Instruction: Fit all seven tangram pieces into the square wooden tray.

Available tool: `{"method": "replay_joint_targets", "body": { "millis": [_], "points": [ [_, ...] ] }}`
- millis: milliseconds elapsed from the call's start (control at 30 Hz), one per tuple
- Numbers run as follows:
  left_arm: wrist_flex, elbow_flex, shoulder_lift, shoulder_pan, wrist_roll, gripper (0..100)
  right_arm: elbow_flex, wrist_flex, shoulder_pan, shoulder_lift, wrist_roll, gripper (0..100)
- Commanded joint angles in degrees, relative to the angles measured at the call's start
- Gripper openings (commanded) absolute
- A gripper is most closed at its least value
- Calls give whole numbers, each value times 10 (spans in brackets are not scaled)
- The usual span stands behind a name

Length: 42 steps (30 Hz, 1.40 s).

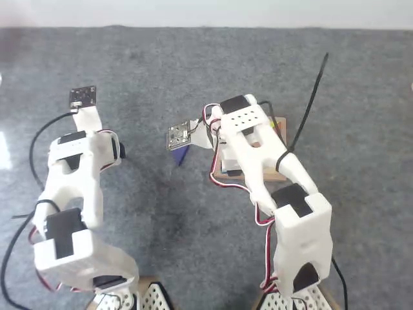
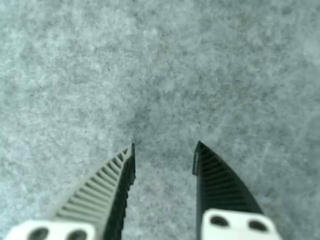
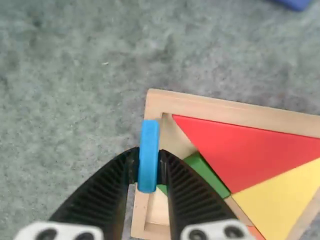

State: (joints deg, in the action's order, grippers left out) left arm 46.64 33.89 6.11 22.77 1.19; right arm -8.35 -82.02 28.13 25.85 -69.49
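Right wrist view: the right tool (image 3: 148,151) has its two black ribbed fingers pressed against the flat faces of a light blue piece (image 3: 149,132), holding it on edge.
Light blue piece: smooth and thick, with rounded edges. It stands upright over a corner of the wooden tray (image 3: 225,107); whether it touches the wood cannot be told.
Wooden tray: pale, square-cornered frame with a raised rim; a strip of its bare floor shows in the corner beside the held piece.
In the tray: a large red triangle (image 3: 235,145) lies flat along the rim, a yellow triangle (image 3: 280,195) sits edge to edge with it, and a green piece (image 3: 207,172) lies against the red one, right by the tool's finger.
Left tool (image 2: 165,145): fingers about half open, ridged inner faces showing, nothing between them, pointing down at bare table.
Right arm (image 1: 271,161): white, stretched forward over the tray (image 1: 222,173), covering most of it.
Left arm (image 1: 71,194): white, folded at the elbow, well apart from the tray.
Dark blue piece (image 1: 182,155): pointed shape lying on the table just beside the tray, outside it.
Table (image 1: 161,77): mottled grey, felt-like cover.
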Motion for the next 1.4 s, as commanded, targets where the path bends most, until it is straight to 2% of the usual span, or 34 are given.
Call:
{"method": "replay_joint_targets", "body": {
  "millis": [0,400,633,1100,1167,1233,1367],
  "points": [
    [-10,-2,-4,-4,6,187,-28,-3,7,-7,1,9],
    [-10,-2,-4,-4,6,187,-30,-3,13,7,4,11],
    [-10,-2,-4,-4,7,187,-62,-9,9,30,4,138],
    [-9,-2,-4,-4,7,187,-108,-21,0,20,6,140],
    [-9,-2,-4,-4,7,187,-123,-17,3,10,32,140],
    [-9,-2,-4,-4,7,187,-148,4,13,9,90,140],
    [-10,-2,-4,-3,7,187,-160,87,52,39,302,140]
  ]
}}
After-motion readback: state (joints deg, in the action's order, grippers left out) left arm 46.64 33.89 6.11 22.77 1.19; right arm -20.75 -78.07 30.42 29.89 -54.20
